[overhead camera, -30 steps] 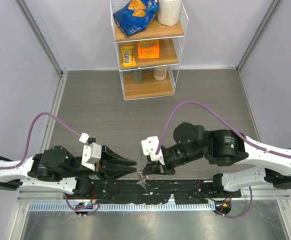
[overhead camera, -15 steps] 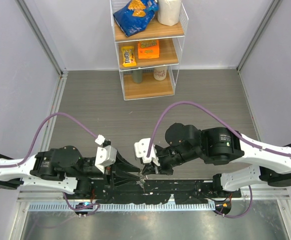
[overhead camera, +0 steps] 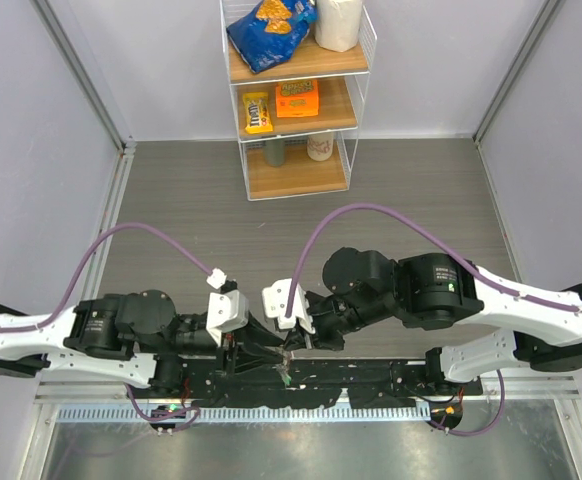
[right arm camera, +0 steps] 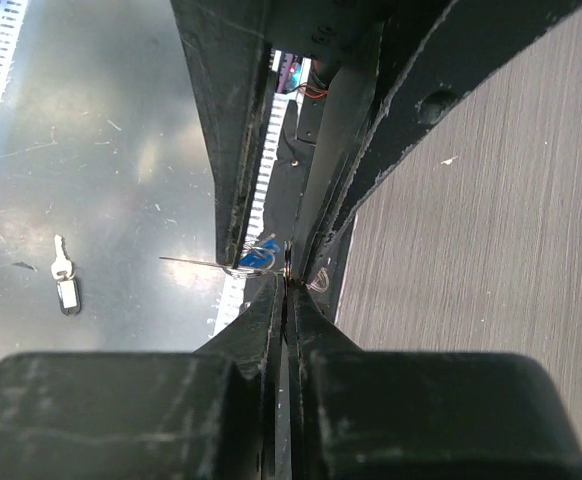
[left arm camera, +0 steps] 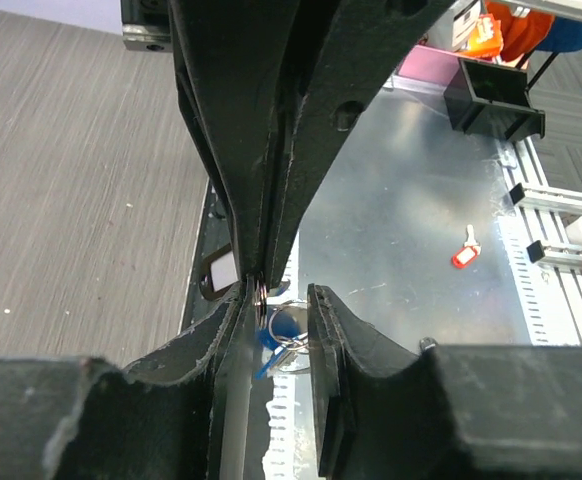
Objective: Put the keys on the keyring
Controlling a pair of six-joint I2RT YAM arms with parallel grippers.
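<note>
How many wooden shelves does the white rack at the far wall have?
3. The top shelf holds a blue bag and a white roll, the middle shelf a yellow bag and an orange box, the bottom shelf a dark container and a pale cup.

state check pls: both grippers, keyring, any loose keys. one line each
keyring: between the two grippers' tips, blue tag hanging on it
left gripper: jaws apart around the keyring; grip unclear
right gripper: shut, looks pinched on the keyring's rim
key: loose on the metal plate, not threaded
red tag: lying loose on the plate
</note>
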